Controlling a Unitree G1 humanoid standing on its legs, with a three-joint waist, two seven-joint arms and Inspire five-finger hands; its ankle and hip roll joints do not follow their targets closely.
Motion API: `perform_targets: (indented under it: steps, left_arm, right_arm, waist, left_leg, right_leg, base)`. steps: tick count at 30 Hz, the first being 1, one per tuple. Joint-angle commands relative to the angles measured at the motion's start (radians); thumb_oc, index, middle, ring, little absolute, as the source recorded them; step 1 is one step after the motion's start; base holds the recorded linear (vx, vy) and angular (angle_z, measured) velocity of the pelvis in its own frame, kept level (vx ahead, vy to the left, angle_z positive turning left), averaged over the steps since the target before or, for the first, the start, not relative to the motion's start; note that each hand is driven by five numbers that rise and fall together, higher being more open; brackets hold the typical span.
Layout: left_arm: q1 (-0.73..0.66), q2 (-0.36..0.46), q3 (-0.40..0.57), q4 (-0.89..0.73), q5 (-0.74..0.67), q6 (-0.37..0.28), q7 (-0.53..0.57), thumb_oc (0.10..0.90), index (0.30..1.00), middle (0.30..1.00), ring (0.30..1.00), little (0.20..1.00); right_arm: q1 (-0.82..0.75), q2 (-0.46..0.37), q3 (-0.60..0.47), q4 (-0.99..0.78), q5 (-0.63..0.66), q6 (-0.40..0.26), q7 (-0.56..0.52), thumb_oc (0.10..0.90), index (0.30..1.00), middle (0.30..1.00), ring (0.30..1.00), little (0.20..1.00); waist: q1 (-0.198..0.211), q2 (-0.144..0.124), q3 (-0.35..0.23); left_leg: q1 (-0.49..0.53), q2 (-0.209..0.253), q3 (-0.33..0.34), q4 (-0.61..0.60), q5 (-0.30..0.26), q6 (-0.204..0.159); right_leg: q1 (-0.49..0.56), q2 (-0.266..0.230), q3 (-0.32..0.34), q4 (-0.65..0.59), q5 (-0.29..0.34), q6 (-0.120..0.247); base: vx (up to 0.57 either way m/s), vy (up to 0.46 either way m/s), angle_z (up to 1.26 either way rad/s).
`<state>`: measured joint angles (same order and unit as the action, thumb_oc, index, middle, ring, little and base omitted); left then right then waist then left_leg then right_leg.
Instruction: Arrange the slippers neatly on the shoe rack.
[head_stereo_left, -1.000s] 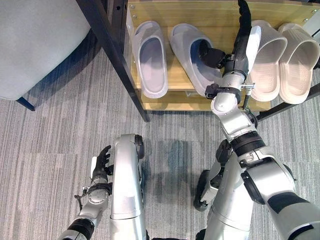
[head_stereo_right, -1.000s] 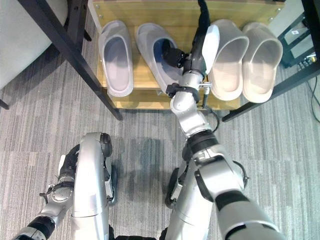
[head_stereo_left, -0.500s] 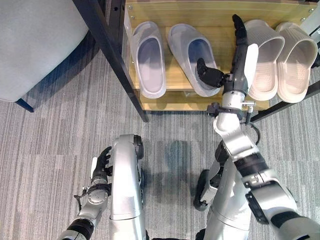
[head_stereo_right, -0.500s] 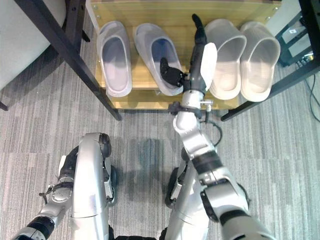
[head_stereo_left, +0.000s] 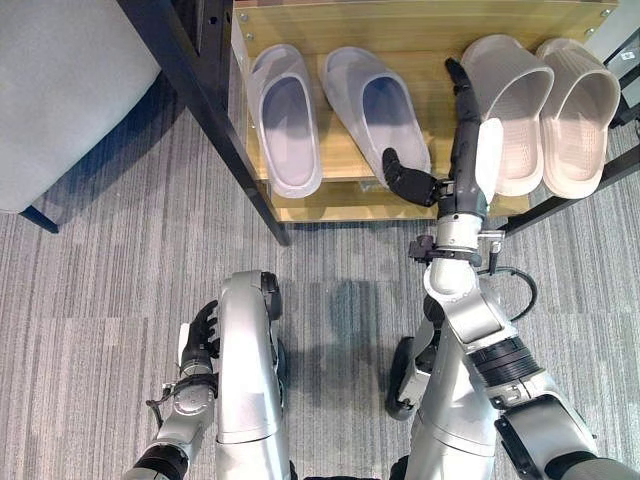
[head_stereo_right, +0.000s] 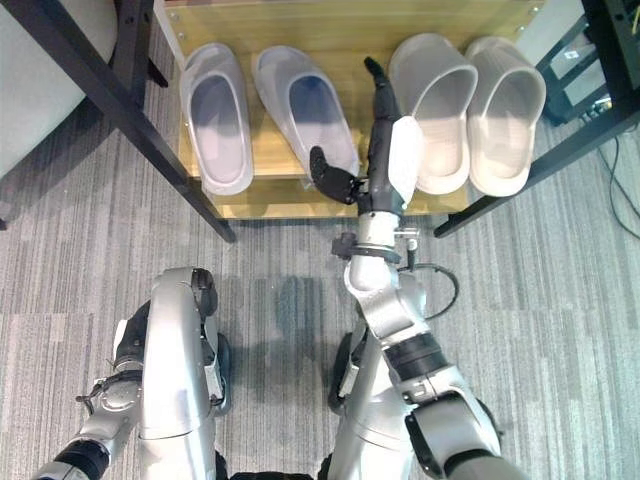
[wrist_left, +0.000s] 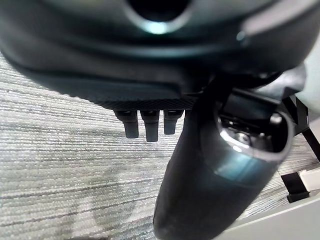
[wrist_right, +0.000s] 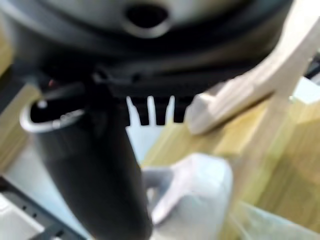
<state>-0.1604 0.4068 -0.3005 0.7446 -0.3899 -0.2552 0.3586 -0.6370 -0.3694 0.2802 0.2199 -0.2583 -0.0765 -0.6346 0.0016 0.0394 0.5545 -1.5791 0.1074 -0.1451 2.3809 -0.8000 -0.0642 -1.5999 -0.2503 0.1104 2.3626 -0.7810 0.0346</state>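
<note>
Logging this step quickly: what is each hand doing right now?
Left hand: open, idle, low above the carpet.
Right hand: open, empty, over the shoe rack.

I stand in a home entryway: grey striped carpet (head_stereo_left: 110, 270), low wooden shoe rack (head_stereo_left: 340, 200), grey upholstered seat (head_stereo_left: 70, 90).

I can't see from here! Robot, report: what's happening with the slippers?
Right hand open, empty, between pairs. Left hand idle, low. Grey slippers and beige slippers on shoe rack. Nothing blocking.
</note>
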Motion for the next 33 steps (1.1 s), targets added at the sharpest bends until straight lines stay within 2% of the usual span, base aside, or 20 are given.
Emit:
perform_targets:
  steps: [1,7,14,33]
  left_arm:
    - [0.019,-0.047,-0.061,-0.039,0.047,-0.045,-0.011,0.8,0.9,0.9,0.9,0.9]
    - [0.026,-0.043,-0.071,-0.052,0.098,-0.038,0.002,0.8,0.9,0.9,0.9,0.9]
    - [0.013,-0.041,-0.07,-0.039,0.157,-0.029,0.046,0.8,0.9,0.9,0.9,0.9]
    - [-0.002,-0.053,-0.07,0.006,0.155,-0.026,0.06,0.8,0.9,0.9,0.9,0.9]
  right_arm:
    - [-0.022,0.017,-0.023,-0.229,-0.054,-0.099,-0.019,0.8,0.9,0.9,0.9,0.9]
    - [0.061,0.04,-0.047,-0.301,-0.046,-0.115,-0.025,0.8,0.9,0.9,0.9,0.9]
    - [0.129,0.067,-0.012,-0.289,0.06,-0.142,0.014,0.8,0.9,0.9,0.9,0.9]
    - [0.126,0.094,0.024,-0.15,0.097,-0.115,0.011,0.8,0.9,0.9,0.9,0.9]
  waist:
    - [0.019,0.008,-0.035]
    - [0.011,0.005,-0.035]
    - [0.0,0.0,-0.035]
    - [-0.004,-0.002,-0.035]
  left_leg:
    - [0.009,-0.031,-0.044,0.01,-0.001,0.067]
    - [0.009,-0.029,-0.042,0.007,-0.003,0.067]
    - [0.009,-0.027,-0.043,0.009,0.0,0.068]
    - [0.009,-0.024,-0.042,-0.001,0.003,0.069]
  right_leg:
    - [0.03,-0.007,0.07,0.016,-0.008,-0.037]
    - [0.03,-0.005,0.069,0.014,-0.009,-0.037]
    - [0.03,-0.001,0.068,0.009,-0.005,-0.037]
    - [0.03,0.003,0.072,0.004,0.003,-0.037]
  base:
    - [0.0,0.0,0.0]
    - [0.0,0.0,0.0]
    - [0.0,0.0,0.0]
    - [0.0,0.0,0.0]
